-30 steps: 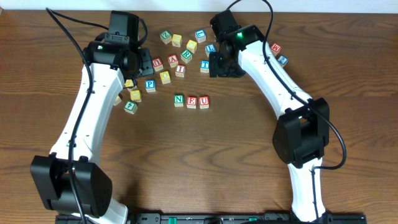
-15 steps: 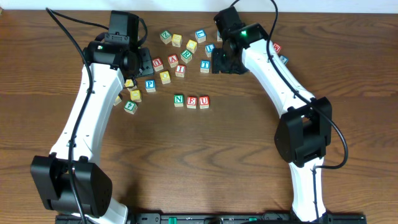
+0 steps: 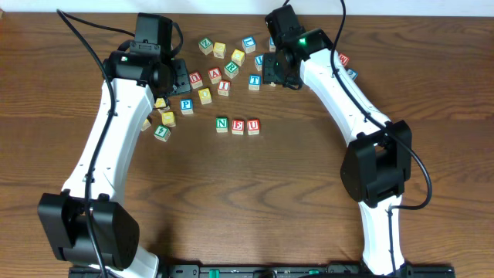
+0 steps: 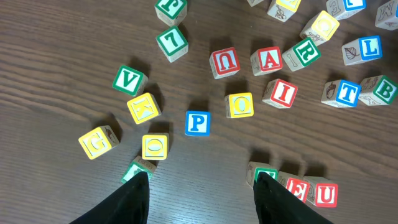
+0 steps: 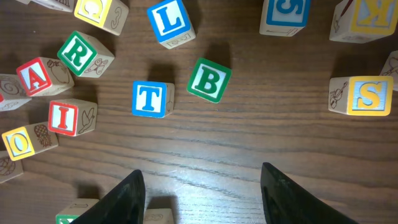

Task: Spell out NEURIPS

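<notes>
Row N (image 3: 222,123), E (image 3: 238,125), U (image 3: 253,125) lies mid-table, its blocks side by side. R (image 5: 78,54) sits in the scatter behind it, with A (image 5: 34,76) just beside it, I (image 5: 64,117) near A, and T (image 5: 151,98) and B (image 5: 208,79) on R's other side. P (image 4: 197,122) lies apart, ahead of my left gripper (image 4: 202,199). S (image 5: 367,95) lies at the scatter's edge. My right gripper (image 5: 202,199) hangs over bare wood near T. Both pincers stand apart, gripping nothing

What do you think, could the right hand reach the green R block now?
Probably yes: the right hand hovers open nearby, nothing covers the R block, though the A block sits close beside it.
</notes>
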`<state>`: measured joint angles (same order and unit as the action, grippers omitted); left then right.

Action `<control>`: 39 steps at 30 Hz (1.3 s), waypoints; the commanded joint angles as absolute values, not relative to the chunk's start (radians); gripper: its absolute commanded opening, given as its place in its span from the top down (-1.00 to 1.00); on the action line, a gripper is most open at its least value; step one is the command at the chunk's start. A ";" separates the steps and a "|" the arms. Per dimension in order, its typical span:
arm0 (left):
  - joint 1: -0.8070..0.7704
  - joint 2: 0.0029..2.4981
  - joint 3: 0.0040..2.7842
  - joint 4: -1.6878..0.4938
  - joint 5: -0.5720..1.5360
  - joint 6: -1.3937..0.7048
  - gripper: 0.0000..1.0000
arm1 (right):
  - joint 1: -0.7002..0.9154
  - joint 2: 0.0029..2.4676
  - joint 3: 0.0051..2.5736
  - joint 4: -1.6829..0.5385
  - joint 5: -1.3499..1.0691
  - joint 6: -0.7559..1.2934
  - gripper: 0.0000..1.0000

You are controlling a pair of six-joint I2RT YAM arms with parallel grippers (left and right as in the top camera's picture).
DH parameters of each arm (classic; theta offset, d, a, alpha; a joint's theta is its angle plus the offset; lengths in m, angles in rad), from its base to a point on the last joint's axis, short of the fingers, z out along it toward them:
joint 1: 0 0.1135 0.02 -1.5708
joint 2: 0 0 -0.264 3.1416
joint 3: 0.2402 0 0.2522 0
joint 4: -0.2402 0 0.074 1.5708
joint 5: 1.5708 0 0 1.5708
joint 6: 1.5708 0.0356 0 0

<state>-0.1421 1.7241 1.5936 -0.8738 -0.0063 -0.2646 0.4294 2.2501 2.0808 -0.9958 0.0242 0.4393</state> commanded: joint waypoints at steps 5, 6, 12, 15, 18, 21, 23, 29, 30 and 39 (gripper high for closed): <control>-0.143 1.711 1.586 -0.874 -0.015 -0.263 -0.07 | 0.426 2.216 2.106 -0.974 0.054 0.433 -0.08; -0.143 1.711 1.586 -0.874 -0.015 -0.263 -0.07 | 0.426 2.217 2.106 -0.970 0.054 0.433 -0.08; -0.143 1.711 1.586 -0.874 -0.015 -0.263 -0.07 | 0.426 2.218 2.106 -0.948 0.054 0.433 -0.08; -0.143 1.711 1.586 -0.873 -0.015 -0.263 -0.07 | 0.426 2.219 2.106 -0.930 0.059 0.435 -0.08; -0.143 1.711 1.586 -0.870 -0.015 -0.263 -0.07 | 0.426 2.221 2.106 -0.915 0.085 0.452 -0.08; -0.143 1.711 1.586 -0.865 -0.015 -0.263 -0.07 | 0.426 2.224 2.106 -0.897 0.086 0.452 -0.08; -0.143 1.711 1.586 -0.858 -0.015 -0.263 -0.07 | 0.426 2.224 2.106 -0.889 0.086 0.452 -0.10; -0.143 1.711 1.585 -0.835 -0.015 -0.263 -0.07 | 0.426 2.225 2.106 -0.878 0.085 0.452 -0.12; -0.143 1.711 1.585 -0.832 -0.015 -0.263 -0.07 | 0.426 2.225 2.106 -0.878 0.085 0.452 -0.11; -0.143 1.711 1.585 -0.825 -0.015 -0.263 -0.07 | 0.427 2.226 2.106 -0.880 0.083 0.452 -0.17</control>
